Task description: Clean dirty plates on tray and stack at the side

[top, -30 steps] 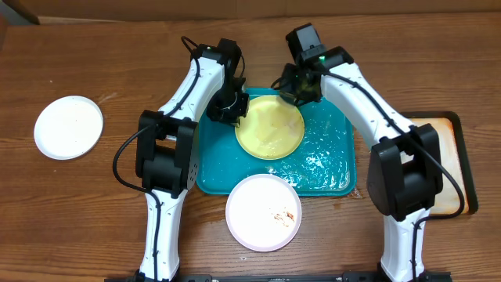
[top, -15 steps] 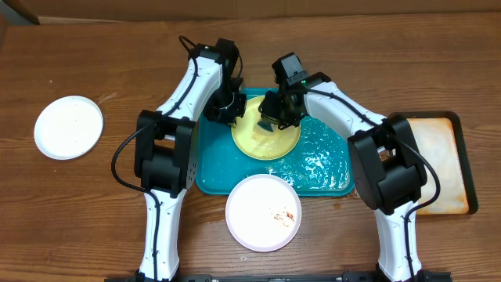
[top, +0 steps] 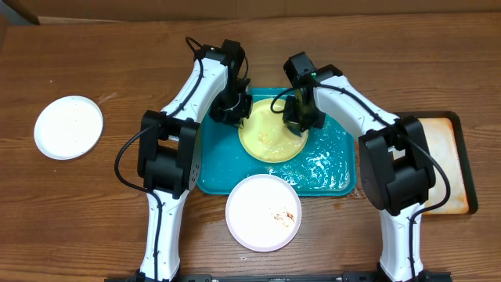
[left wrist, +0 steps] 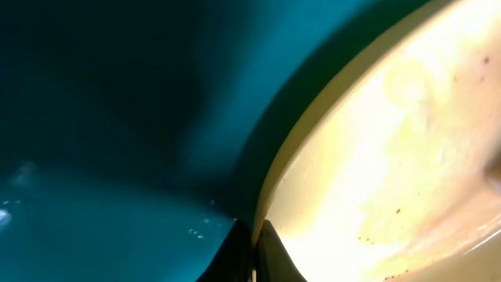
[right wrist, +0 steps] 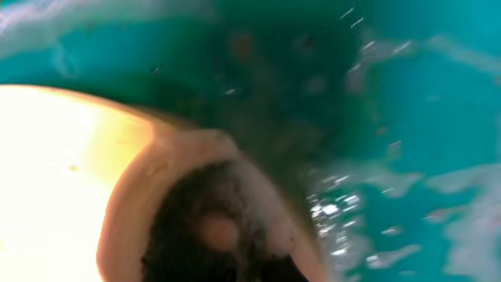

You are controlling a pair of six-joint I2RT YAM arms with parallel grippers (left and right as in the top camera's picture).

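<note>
At the left edge of the overhead view a clean white plate lies on the table, well apart from the rest. Toward the upper centre, the left hand is closed on the left rim of the pale yellow-green plate. This plate lies in the upper part of the teal tray, which is wet. The right hand is closed at the plate's upper right. Its wrist view shows a blurred dark mass there; I cannot tell what it is. At lower centre, a smeared white plate overlaps the teal tray's near rim. A smaller tray sits at the right edge.
</note>
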